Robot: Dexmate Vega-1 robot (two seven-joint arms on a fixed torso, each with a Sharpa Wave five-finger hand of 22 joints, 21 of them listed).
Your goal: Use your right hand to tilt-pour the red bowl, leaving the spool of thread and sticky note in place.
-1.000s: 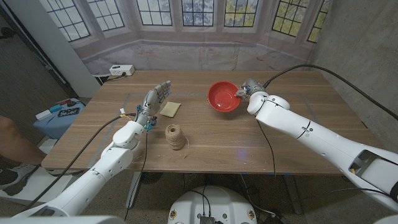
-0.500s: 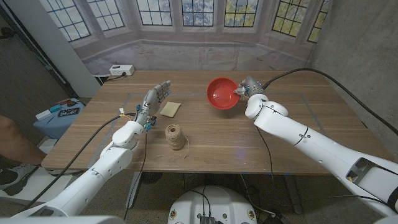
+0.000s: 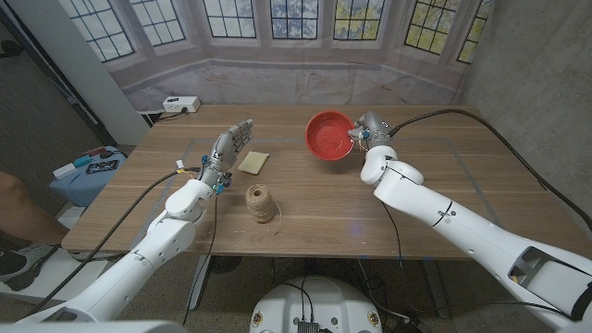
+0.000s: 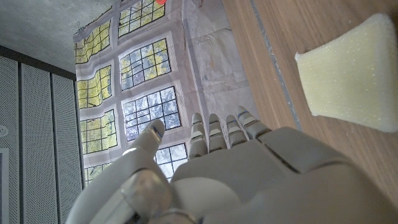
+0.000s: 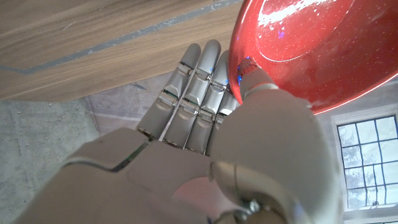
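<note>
Red bowl (image 3: 330, 137) tilted further, gripped by right hand (image 3: 363, 131); left hand (image 3: 229, 146) open.

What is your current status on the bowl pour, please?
Right hand grips red bowl, tilted, lifted. Left hand open beside sticky note. Spool of thread undisturbed. Nothing in the way.

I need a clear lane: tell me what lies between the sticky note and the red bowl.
Head view: only bare wooden table lies between the sticky note and the red bowl, which the right hand holds tilted.
</note>
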